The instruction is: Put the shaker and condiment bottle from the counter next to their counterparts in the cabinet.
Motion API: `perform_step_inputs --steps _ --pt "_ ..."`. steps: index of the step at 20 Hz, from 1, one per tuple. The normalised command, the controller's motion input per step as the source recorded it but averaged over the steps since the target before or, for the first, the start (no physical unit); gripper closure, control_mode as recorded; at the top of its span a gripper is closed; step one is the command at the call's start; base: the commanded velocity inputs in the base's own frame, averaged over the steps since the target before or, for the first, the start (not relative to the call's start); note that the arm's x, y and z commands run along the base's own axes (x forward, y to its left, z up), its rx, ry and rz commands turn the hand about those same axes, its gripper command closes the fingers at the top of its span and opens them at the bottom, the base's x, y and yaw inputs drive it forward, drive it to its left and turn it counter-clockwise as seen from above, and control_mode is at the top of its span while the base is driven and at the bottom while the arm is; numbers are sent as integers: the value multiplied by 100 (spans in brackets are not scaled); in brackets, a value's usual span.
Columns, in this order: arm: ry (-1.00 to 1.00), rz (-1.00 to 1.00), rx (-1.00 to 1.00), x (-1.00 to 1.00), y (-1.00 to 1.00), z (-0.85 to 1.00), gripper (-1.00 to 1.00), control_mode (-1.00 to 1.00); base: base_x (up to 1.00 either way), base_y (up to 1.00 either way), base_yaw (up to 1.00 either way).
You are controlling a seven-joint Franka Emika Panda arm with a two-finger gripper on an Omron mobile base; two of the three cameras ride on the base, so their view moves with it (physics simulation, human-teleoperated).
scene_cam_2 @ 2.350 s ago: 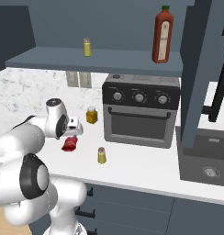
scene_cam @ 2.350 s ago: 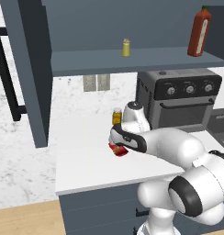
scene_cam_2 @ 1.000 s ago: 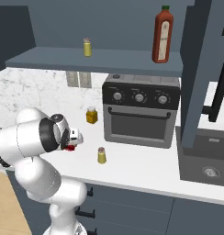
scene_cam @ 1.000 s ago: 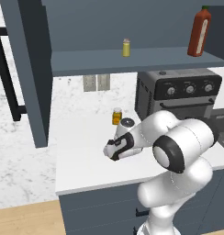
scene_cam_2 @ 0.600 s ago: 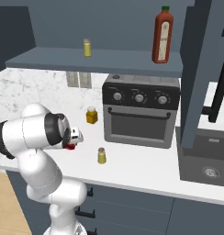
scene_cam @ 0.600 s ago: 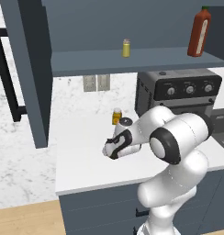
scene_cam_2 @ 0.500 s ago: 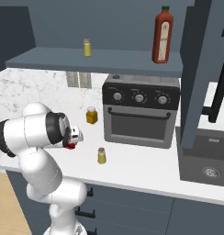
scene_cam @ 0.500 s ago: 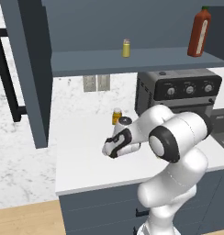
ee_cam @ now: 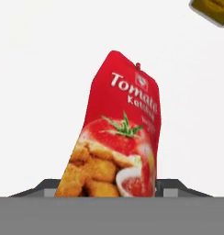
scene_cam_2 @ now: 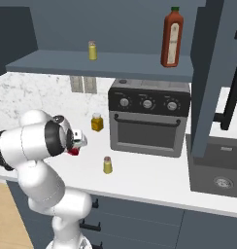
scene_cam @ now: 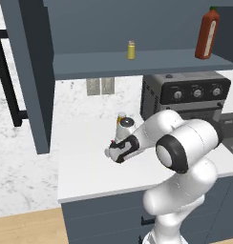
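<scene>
— Jaws first: are we seeing how they are standing?

— We are seeing the gripper (scene_cam_2: 77, 144) hanging low over the counter (scene_cam: 90, 176), with a bit of red poking out beneath it in the right base view. In the hand view the condiment bottle (ee_cam: 116, 144) is rising from between the finger tips, its lower end running down out of sight, so we are reading the jaws as closed partway onto its flat sides. The contact itself is hidden from us.

— And the containers?

— We are looking at the cabinet (scene_cam_2: 106, 64), whose shelf is carrying the counterparts: a small yellow shaker (scene_cam_2: 93, 50) toward the left and the tall red sauce bottle (scene_cam_2: 172, 38) well apart to the right. The shaker (scene_cam_2: 107, 165) is standing upright on the counter in front of the toaster oven (scene_cam_2: 148, 119), apart from the gripper. A squat orange-yellow jar (scene_cam_2: 96, 122) is sitting just beside the oven's left side. We cannot tell what any of these hold.
</scene>
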Motion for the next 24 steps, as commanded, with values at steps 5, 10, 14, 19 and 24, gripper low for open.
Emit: perform_step_inputs --steps 5,10,14,19,24 --pt "-22 -14 4 -71 -14 49 100 -100 0 0 0" --pt "-23 -16 9 -88 -26 66 100 -100 0 0 0" --pt "-19 -16 14 -82 -31 77 100 -100 0 0 0" --pt "-4 -18 17 -64 -28 68 100 -100 0 0 0" --pt "0 -14 13 -47 -19 60 100 -100 0 0 0"
